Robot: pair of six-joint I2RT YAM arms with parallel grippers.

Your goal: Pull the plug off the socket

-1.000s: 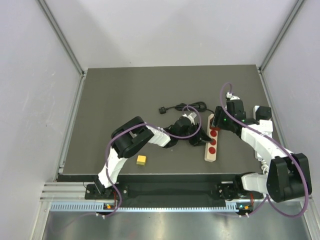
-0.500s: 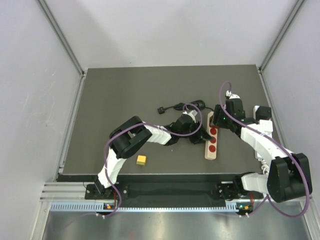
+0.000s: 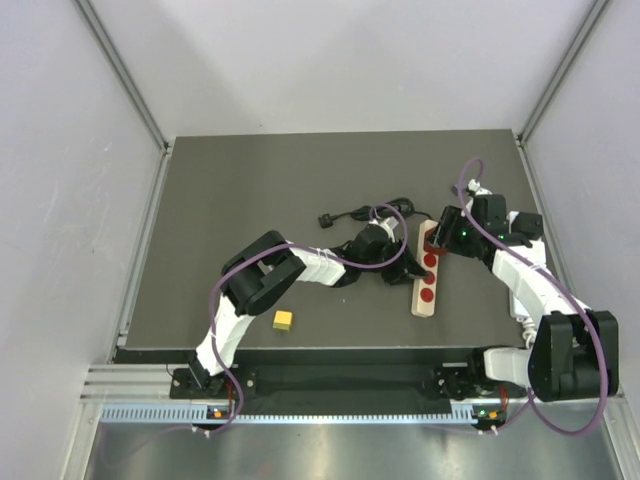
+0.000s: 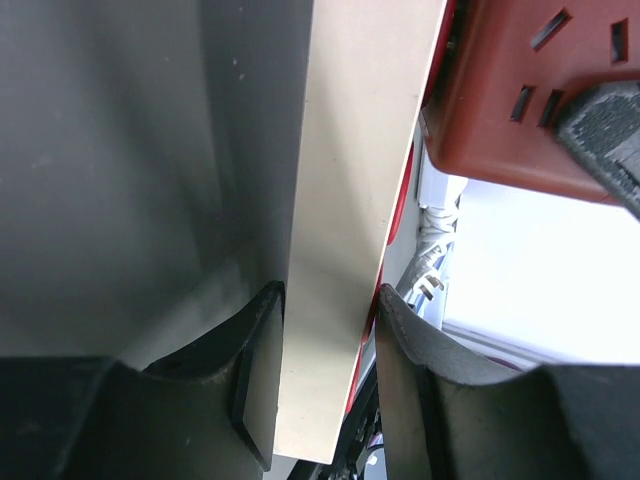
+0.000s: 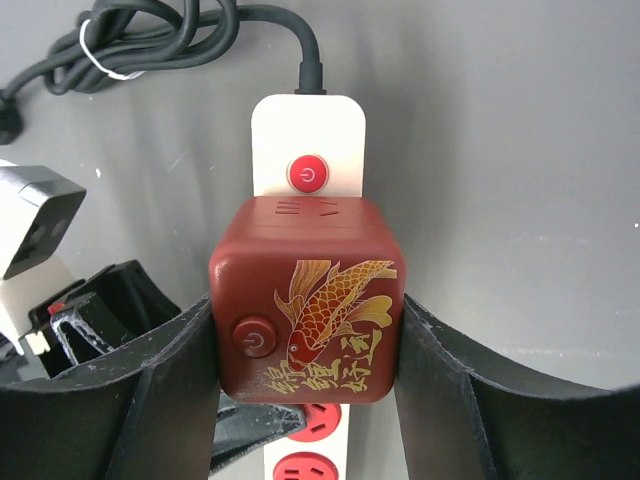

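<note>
— Where is your plug (image 5: 305,300)?
— On the power strip (image 5: 308,125) on the tabletop (image 5: 520,150), just beside its red switch (image 5: 307,173). Your right fingers (image 5: 160,400) clamp its sides; your left fingers (image 4: 250,370) pinch the strip's body.

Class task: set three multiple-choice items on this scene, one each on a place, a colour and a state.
1. Where is the yellow block? A on the table, apart from the power strip; B on the power strip; C in a gripper.
2. What colour is the fish on the red cube plug? A blue; B gold; C white.
3. The right gripper is: A open, holding nothing; B shut on the black cable; C shut on the red cube plug.
Answers: 1 A, it lies alone on the tabletop. 2 B, the wrist view shows gold. 3 C, its fingers press the cube's sides.
</note>
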